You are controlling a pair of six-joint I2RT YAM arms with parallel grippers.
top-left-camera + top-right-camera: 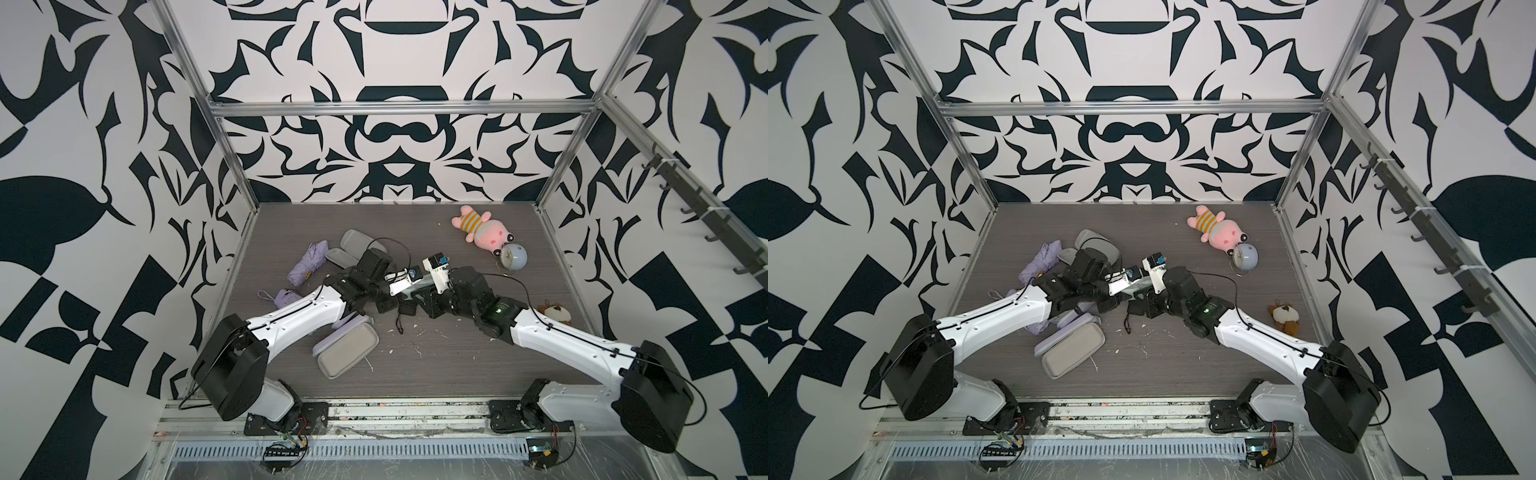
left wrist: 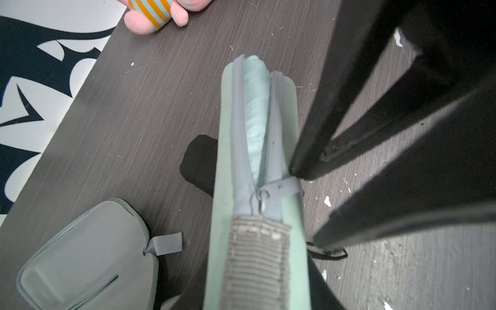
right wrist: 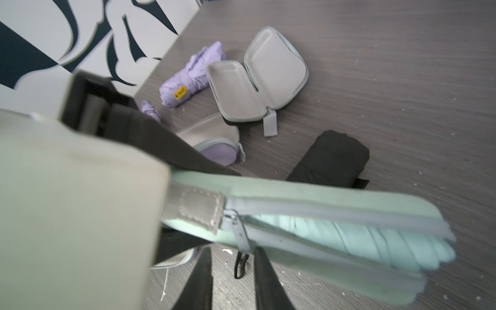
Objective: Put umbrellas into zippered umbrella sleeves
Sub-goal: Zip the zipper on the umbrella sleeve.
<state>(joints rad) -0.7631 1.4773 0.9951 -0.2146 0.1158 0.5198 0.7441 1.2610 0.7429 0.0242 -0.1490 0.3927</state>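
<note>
One of four is partly done: the mint green umbrella (image 2: 256, 107) lies inside the mint green sleeve (image 2: 222, 161), but the zip gapes along most of its length. The left claw (image 3: 188, 204) grasps the sleeve's tabbed end over the middle of the desk (image 1: 457, 365). Its long axis runs roughly level toward the desk's right edge, open end leading, seam upward. The right claw (image 3: 232, 252) stands parted about the zip pull (image 2: 281, 185), not pinching it. The lilac umbrellas (image 3: 188, 77) and black umbrella (image 3: 330, 158) lie loose beside the open sleeves (image 3: 257, 83).
</note>
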